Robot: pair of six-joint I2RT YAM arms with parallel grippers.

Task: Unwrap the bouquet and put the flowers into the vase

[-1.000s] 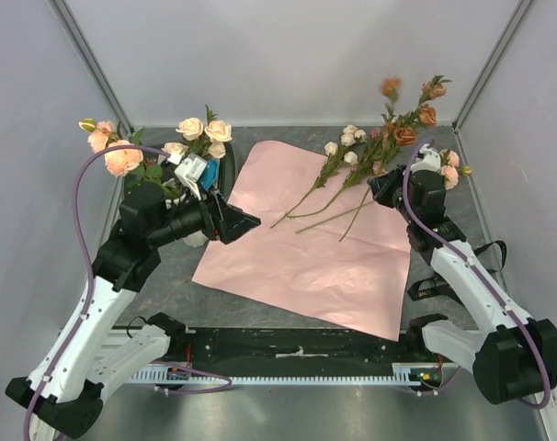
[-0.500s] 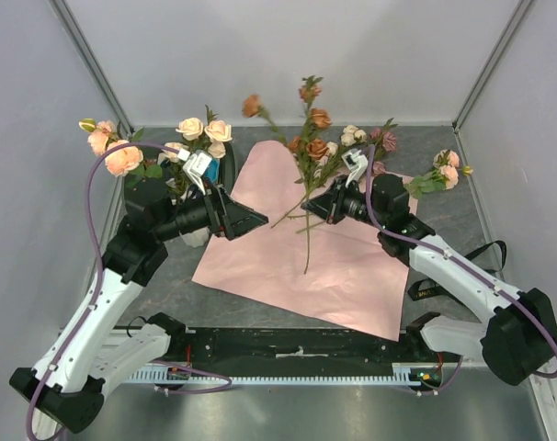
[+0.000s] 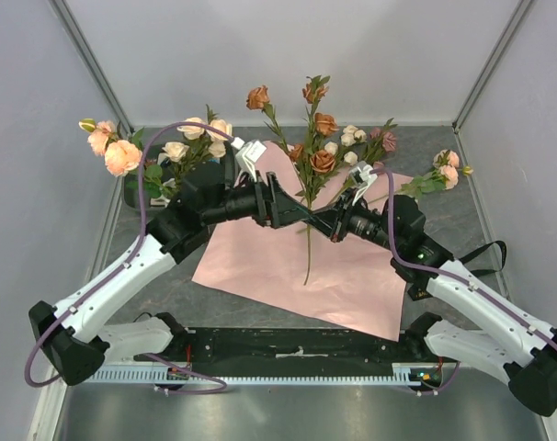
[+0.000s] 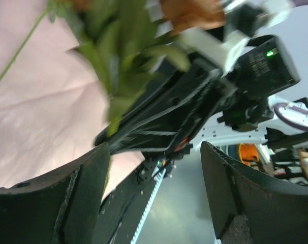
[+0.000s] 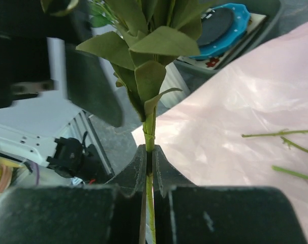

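Right gripper (image 3: 326, 220) is clamped on 1 rose stem (image 3: 307, 250) at centre frame, above the pink paper (image 3: 278, 266). In the right wrist view both fingers (image 5: 134, 170) pinch the stem just below the lowest leaves, so the spray stands upright with its bare tail hanging under the grip. This reads as a handover pose. Left gripper (image 3: 289, 208) meets it nose to nose, jaws wide and holding nothing. In the left wrist view its 2 fingers (image 4: 88, 185) straddle open air, with the leaves and the right gripper just beyond. My guess is the left arm takes the stem because the vase (image 5: 172, 84) sits on its side of the table, upper left, just beside the tray (image 5: 230, 23) with the blue ring. In the top view the vase body is hidden behind the left arm and only blooms show there. The paper lies flat and open, so the unwrap looks done. Counts:

- 1 held stem with about 5 orange blooms
- 1 peach cluster (image 3: 118, 156) and 1 cream cluster (image 3: 198, 130) upper left, likely already in the vase
- Cream and mauve sprays (image 3: 357, 136) lying at the paper's upper right, with 3 stem ends visible in the right wrist view
- 1 peach spray (image 3: 447, 171) near the paper's upper right corner
- 1 vase, 1 tray, 1 sheet
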